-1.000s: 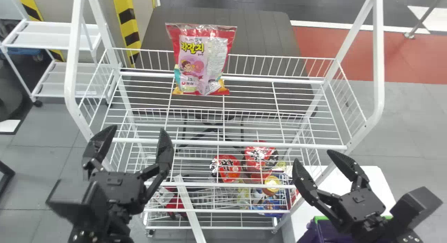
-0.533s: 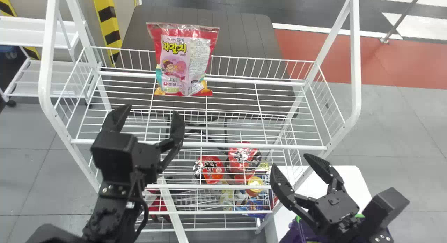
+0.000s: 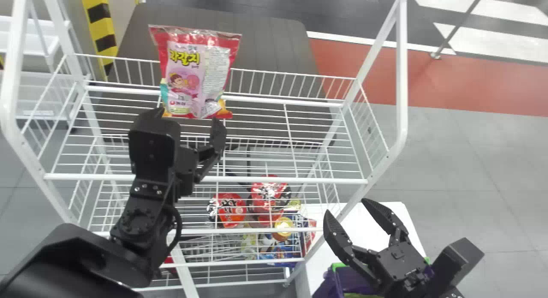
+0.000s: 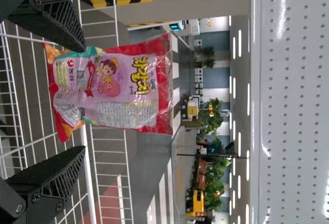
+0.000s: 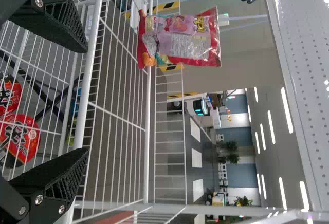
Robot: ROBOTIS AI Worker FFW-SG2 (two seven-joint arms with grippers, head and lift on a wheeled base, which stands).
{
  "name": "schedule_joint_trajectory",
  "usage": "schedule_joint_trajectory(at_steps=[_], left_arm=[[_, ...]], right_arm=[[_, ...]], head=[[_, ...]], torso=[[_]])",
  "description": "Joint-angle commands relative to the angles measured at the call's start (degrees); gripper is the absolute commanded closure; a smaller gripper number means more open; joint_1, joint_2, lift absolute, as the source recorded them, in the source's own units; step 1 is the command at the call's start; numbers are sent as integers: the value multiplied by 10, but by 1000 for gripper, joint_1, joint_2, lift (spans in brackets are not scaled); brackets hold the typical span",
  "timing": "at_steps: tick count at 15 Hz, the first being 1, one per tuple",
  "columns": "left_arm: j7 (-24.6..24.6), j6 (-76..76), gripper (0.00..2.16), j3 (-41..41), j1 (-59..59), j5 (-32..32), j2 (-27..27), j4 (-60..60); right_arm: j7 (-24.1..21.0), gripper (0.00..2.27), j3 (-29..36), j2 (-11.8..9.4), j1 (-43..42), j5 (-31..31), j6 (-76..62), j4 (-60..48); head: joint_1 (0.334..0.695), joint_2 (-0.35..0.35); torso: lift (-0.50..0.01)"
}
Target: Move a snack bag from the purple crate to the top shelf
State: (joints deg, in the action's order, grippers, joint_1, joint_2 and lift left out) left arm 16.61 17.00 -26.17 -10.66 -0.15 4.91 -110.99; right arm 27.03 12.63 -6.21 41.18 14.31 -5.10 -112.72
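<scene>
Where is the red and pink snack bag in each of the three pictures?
Head view: left of centre, high up, the snack bag upright on the top shelf.
Left wrist view: the bag beyond the left gripper.
Right wrist view: the bag beyond the right gripper, toward the robot's left.
Shared landmark: the shelf's white rear rail.

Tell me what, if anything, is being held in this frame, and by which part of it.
Nothing is held: the left pincer and the right pincer are both open and empty, and the red-and-pink snack bag stands on the wire rack's top shelf.
</scene>
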Motion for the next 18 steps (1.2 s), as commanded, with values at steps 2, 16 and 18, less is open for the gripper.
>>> schedule_joint_trajectory(at_steps=[2,16,18], left_arm=[[2,2,211,-20,35,10,-11,42],[46,-47,211,-21,149,74,-51,197],[46,-63,211,-20,161,106,-51,213]], right_arm=[[13,147,28,3,3,18,-2,12],[33,147,36,12,-1,27,-20,22],[41,147,35,14,-1,28,-21,26]], head=[[695,-290],[695,-333],[695,-330]], torso=[[0],[0],[0]])
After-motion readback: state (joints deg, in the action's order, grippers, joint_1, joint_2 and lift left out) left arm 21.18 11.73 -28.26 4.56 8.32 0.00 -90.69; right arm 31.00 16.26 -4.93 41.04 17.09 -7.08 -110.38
